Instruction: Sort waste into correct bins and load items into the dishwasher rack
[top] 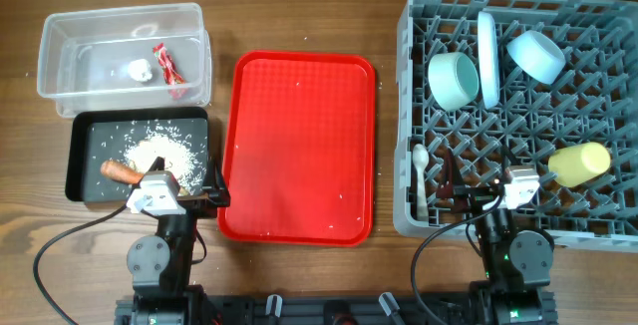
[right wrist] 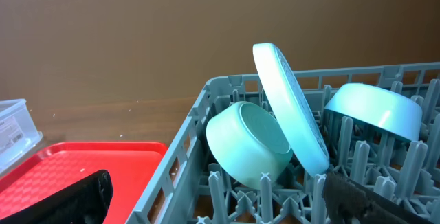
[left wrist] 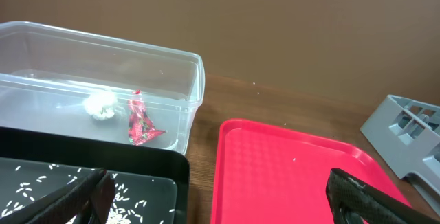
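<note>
Both grippers spread wide, empty.
Left gripper [left wrist: 218, 183] hovers over the black tray [left wrist: 159, 165], right gripper [right wrist: 216, 179] at the rack [right wrist: 184, 143] edge; only overhead shows carrot [top: 121, 170] in that tray, cup [top: 580, 163] and spoon [top: 421, 172] in the rack.

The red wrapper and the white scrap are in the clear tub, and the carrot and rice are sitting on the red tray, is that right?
Not quite. The carrot and rice lie in the black tray, not on the red tray, as the overhead view shows. The red wrapper and white scrap are indeed in the clear tub.
</note>
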{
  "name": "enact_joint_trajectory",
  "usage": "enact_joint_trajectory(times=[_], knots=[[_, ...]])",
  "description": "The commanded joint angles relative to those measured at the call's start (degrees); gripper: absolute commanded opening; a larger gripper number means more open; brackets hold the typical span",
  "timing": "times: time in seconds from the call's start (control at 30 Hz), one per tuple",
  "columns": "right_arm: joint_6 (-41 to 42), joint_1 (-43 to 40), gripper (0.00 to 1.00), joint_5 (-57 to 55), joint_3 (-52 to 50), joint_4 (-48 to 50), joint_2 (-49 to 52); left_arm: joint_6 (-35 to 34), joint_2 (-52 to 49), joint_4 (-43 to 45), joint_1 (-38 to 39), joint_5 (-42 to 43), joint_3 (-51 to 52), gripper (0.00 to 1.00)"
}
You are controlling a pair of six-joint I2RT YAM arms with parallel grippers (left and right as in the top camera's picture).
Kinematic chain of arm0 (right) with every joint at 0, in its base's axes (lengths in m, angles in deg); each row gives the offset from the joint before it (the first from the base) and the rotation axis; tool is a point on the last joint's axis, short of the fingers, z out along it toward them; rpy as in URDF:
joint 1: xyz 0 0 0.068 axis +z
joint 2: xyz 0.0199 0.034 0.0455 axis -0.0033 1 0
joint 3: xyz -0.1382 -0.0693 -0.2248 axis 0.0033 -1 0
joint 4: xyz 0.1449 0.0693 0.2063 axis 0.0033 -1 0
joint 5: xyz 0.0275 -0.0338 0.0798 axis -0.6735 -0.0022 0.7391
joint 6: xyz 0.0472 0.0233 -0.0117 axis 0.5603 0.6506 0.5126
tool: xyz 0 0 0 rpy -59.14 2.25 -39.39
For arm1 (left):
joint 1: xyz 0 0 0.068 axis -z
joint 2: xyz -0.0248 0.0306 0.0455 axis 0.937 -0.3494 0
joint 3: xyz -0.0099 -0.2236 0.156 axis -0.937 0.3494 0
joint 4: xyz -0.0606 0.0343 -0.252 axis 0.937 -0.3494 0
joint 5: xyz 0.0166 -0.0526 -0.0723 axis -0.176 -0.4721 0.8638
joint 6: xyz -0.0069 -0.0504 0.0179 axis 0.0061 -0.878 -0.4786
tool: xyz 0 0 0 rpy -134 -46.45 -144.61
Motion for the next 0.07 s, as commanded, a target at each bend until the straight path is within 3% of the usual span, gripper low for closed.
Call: enact_joint_trajectory(times=[0.0, 0.03], knots=[[0.0, -0.3, 1.00, 0.9, 0.0, 0.1, -0.2, 0.5, 0.6, -0.5, 0.3, -0.7, 0.2, 1.00], [0.0, -0.3, 1.00, 0.9, 0.0, 0.2, -0.2, 0.4, 0.6, -0.5, 0.3, -0.7, 0.2, 1.00]])
